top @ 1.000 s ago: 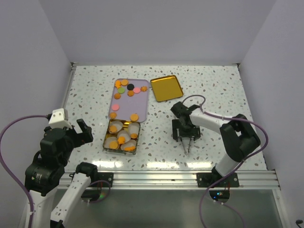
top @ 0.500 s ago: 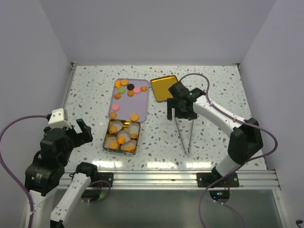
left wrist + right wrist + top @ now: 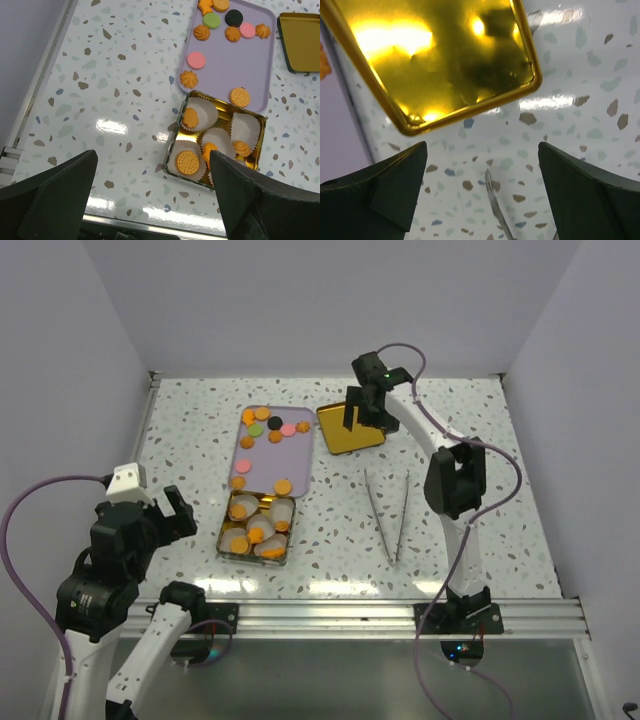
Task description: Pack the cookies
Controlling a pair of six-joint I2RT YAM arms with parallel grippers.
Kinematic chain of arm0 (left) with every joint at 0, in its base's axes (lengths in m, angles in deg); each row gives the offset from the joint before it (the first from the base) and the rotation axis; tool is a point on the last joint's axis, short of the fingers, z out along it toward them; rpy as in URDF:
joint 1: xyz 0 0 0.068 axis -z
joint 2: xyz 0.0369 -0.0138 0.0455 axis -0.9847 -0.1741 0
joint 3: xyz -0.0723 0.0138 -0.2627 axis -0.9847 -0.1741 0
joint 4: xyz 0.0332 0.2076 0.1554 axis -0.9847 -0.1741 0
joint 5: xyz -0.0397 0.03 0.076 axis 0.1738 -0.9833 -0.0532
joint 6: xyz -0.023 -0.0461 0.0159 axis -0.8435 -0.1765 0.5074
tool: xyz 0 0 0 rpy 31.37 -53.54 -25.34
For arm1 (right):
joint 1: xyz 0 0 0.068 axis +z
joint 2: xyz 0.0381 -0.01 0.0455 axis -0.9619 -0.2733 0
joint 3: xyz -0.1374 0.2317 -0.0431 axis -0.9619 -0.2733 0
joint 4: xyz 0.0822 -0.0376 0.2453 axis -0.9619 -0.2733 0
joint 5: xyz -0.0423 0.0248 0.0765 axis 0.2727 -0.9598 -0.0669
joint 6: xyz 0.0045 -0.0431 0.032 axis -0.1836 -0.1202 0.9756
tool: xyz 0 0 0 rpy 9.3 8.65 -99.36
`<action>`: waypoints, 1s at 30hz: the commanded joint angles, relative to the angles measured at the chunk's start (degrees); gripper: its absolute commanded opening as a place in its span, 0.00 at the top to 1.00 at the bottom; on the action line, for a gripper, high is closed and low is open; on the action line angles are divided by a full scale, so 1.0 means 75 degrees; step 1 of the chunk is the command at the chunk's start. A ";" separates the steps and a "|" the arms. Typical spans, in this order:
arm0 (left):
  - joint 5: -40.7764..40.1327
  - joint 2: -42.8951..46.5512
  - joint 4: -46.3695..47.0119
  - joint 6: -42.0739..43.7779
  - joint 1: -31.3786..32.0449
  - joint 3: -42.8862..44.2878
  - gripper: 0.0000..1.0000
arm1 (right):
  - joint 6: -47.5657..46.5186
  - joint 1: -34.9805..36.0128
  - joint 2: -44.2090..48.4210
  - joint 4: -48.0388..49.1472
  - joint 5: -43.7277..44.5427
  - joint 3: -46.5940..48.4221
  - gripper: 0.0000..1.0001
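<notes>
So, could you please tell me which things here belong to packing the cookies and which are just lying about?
Belonging to the job:
cookies
lilac tray that most of them lie on
gold tin
white paper cups inside it
gold lid

Lying about:
tweezers, loose; possibly a tool for this, but nothing holds them
</notes>
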 commanded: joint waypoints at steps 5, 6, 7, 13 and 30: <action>-0.0343 -0.0189 0.0205 -0.0094 0.0061 0.0047 0.00 | -0.0438 -0.0897 -0.1699 -0.0361 -0.0791 0.2343 0.05; -0.0366 -0.0213 0.0205 -0.0129 0.0061 0.0047 0.00 | -0.0461 -0.0956 -0.1991 -0.0291 -0.0885 0.2600 0.06; -0.0378 -0.0236 0.0205 -0.0117 0.0061 0.0047 0.00 | -0.0450 -0.1049 -0.2098 -0.0233 -0.1048 0.2684 0.07; -0.0448 -0.0447 0.0194 -0.0152 0.0061 0.0047 0.00 | -0.0368 -0.1296 -0.2684 0.0295 -0.1483 0.2696 0.15; -0.0542 -0.0483 0.0252 -0.0200 0.0061 -0.0047 0.00 | -0.0473 -0.1402 -0.2909 0.0471 -0.1553 0.2053 0.88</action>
